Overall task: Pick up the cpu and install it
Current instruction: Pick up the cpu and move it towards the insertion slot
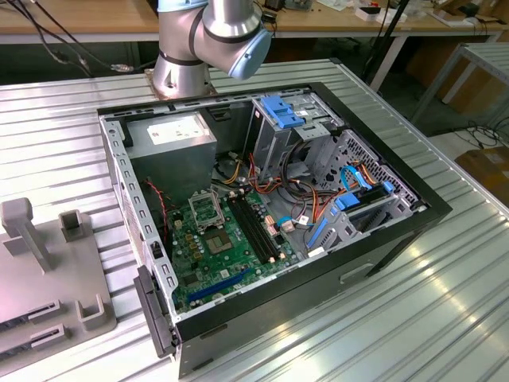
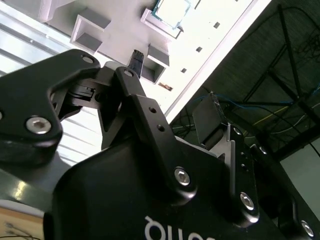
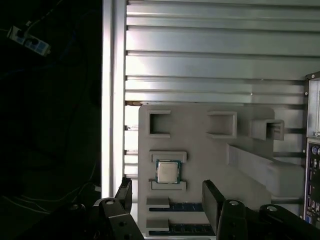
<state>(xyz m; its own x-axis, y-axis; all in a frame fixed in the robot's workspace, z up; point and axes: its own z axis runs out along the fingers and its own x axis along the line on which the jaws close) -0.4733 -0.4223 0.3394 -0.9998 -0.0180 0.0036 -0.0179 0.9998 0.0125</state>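
Note:
The cpu (image 3: 167, 171) is a small silvery square with a greenish rim. It lies flat in a recess of the grey holder tray (image 3: 200, 145), and it also appears in the second wrist view (image 2: 171, 10). My gripper (image 3: 168, 196) hangs well above the tray, open, with nothing between its black fingers (image 3: 212, 197). In the first wrist view the cpu lies roughly in line with the gap between them. The second wrist view shows the gripper (image 2: 172, 89) from behind. The metal-framed socket (image 1: 205, 208) sits on the green board (image 1: 227, 247) inside the open computer case.
The black computer case (image 1: 398, 231) lies open on the ribbed metal table (image 1: 445, 318), full of cables, drive cages and a power supply (image 1: 171, 131). The grey holder tray (image 1: 48, 270) stands at the exterior view's left, with raised blocks and blue-edged modules (image 3: 185, 206) in slots.

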